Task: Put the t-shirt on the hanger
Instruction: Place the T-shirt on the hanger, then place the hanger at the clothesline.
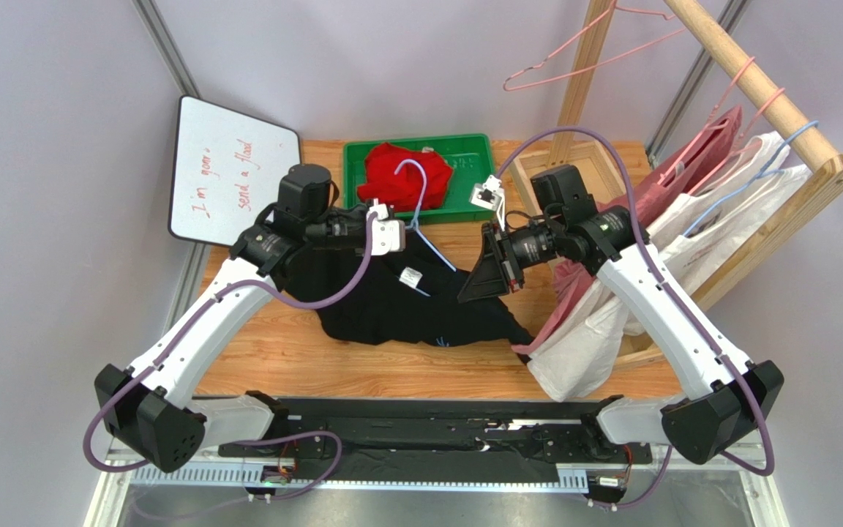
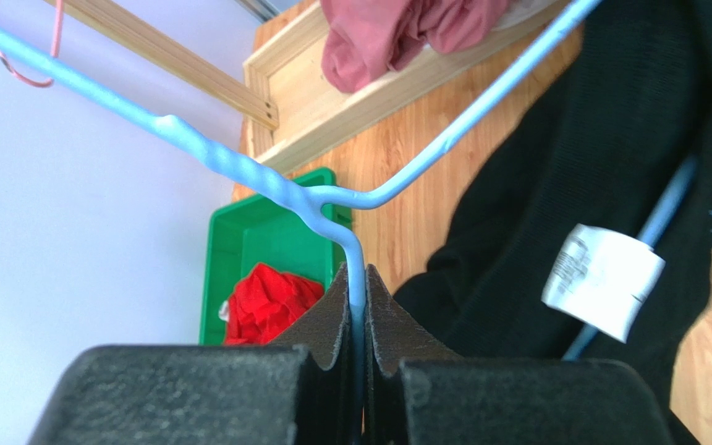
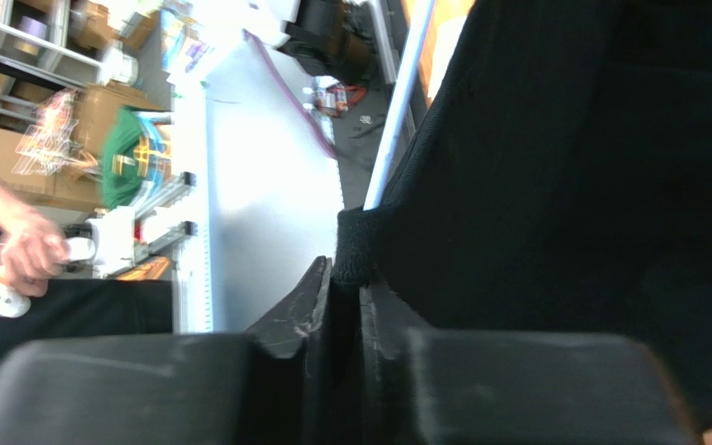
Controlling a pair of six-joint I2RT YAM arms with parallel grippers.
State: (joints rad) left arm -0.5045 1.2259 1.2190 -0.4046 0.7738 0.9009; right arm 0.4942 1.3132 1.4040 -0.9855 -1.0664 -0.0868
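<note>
The black t-shirt (image 1: 415, 313) lies crumpled on the wooden table between the arms, its white neck tag (image 2: 601, 278) showing. The light-blue wire hanger (image 1: 420, 209) stands over it, hook toward the green bin, one arm running under the collar. My left gripper (image 1: 396, 236) is shut on the hanger's wire just below the twisted neck (image 2: 357, 278). My right gripper (image 1: 481, 280) is shut on a folded edge of the t-shirt (image 3: 564, 185), the cloth pinched between the pads (image 3: 349, 278) and lifted off the table at the right.
A green bin (image 1: 459, 154) holding a red garment (image 1: 398, 176) stands behind the shirt. A whiteboard (image 1: 228, 170) leans at the back left. A wooden rack (image 1: 767, 99) at the right carries pink and white shirts (image 1: 712, 231) and a pink hanger (image 1: 580, 60).
</note>
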